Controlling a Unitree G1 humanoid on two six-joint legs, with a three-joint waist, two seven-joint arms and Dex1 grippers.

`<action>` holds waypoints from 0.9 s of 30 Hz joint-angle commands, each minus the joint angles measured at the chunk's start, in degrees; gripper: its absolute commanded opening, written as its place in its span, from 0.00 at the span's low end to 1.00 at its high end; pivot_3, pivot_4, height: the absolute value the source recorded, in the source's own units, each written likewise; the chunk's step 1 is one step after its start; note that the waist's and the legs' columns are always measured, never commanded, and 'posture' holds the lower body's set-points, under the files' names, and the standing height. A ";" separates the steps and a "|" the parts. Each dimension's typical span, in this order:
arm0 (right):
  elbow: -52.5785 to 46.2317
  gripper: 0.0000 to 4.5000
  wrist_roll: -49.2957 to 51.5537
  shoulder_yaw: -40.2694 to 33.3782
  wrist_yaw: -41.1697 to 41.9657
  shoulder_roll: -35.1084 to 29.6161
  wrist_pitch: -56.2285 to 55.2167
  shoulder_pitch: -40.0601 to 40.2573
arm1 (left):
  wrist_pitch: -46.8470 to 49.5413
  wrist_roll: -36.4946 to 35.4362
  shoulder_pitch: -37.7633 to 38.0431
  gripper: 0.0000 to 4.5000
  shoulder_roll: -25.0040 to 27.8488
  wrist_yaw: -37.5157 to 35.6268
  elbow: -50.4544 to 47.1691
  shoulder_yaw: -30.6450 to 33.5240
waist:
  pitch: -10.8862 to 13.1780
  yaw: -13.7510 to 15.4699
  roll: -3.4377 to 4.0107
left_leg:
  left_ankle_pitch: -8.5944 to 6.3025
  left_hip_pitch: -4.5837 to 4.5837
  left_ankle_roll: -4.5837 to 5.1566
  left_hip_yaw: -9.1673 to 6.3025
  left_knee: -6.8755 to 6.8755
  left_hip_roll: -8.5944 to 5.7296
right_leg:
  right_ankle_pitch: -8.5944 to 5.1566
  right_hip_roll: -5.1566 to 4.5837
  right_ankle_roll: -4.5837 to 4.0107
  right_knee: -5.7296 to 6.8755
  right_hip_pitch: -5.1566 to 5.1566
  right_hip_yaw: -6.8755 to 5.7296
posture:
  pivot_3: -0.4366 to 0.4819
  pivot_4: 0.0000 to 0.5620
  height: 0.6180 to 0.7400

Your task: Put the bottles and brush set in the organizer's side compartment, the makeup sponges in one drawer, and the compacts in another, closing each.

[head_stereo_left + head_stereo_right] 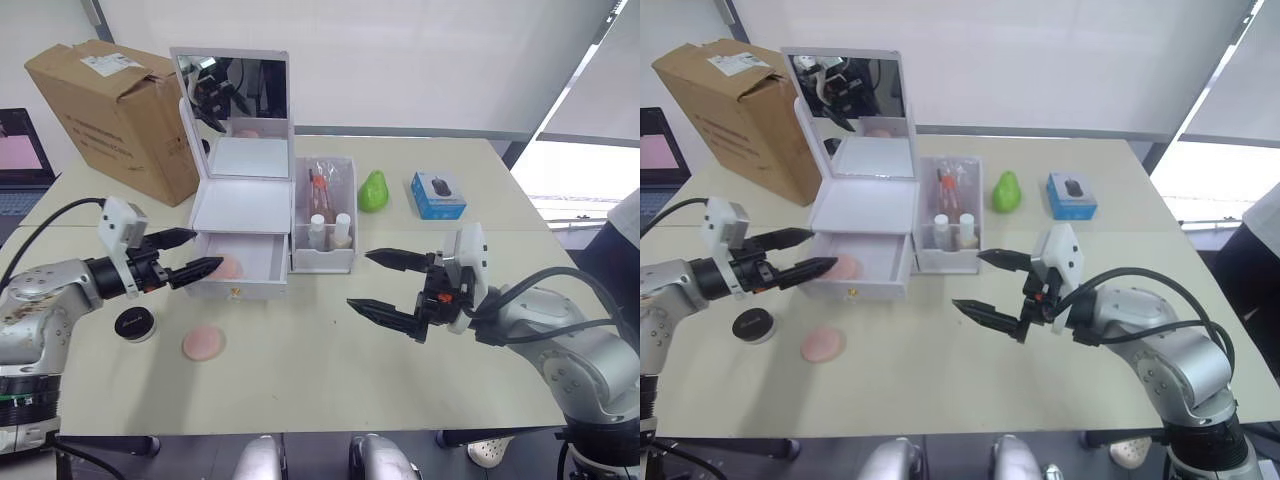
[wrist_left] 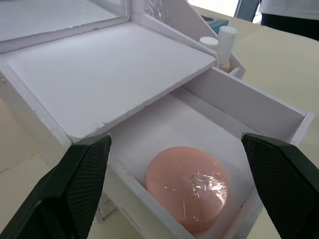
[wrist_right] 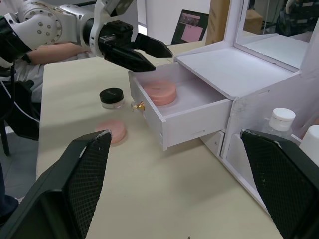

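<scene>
Left pincer (image 1: 190, 255) hangs open and empty over the open drawer (image 1: 250, 272), one sponge (image 1: 229, 266) inside. The other sponge (image 1: 203, 342), lower left on the worktop (image 1: 330, 370), wants a flat pinch. Right pincer (image 1: 380, 282) gapes, idle.

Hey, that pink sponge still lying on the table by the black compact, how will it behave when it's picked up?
The pink sponge looks flat and soft, so it probably squashes and weighs little. Lying flush on the table, its low edge may be hard to get fingers under. Flat on its face, it seems unlikely to roll.
</scene>
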 commanded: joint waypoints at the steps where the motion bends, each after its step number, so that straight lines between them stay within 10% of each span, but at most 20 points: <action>1: -0.18 1.00 -0.93 -6.08 -0.21 -1.85 -2.81 1.87 | -0.64 -0.84 2.54 0.99 4.01 -1.02 1.88 8.41 | 0.02 -0.06 0.03 | 0.00 0.01 0.00 0.00 0.00 0.00 | 0.00 0.00 0.00 0.00 0.00 0.00 | 0.48 0.27 1.00; 12: 17.42 1.00 -8.41 -29.93 5.41 -2.96 -17.82 22.56 | -25.46 11.65 17.10 0.99 8.81 9.60 31.74 29.27 | 0.04 0.49 0.07 | -0.03 -0.01 -0.03 0.24 -0.04 0.07 | -0.04 -0.22 0.02 -0.04 -0.42 -0.04 | 0.48 0.27 1.00; 27: 27.08 1.00 -10.14 -31.07 8.49 0.16 -23.54 28.54 | -31.45 10.73 22.35 0.99 5.37 8.97 37.03 28.01 | 0.00 0.60 0.04 | -0.31 0.03 -0.53 0.53 -0.40 0.13 | -0.04 -0.55 0.05 -0.02 -0.55 -0.14 | 0.48 0.27 1.00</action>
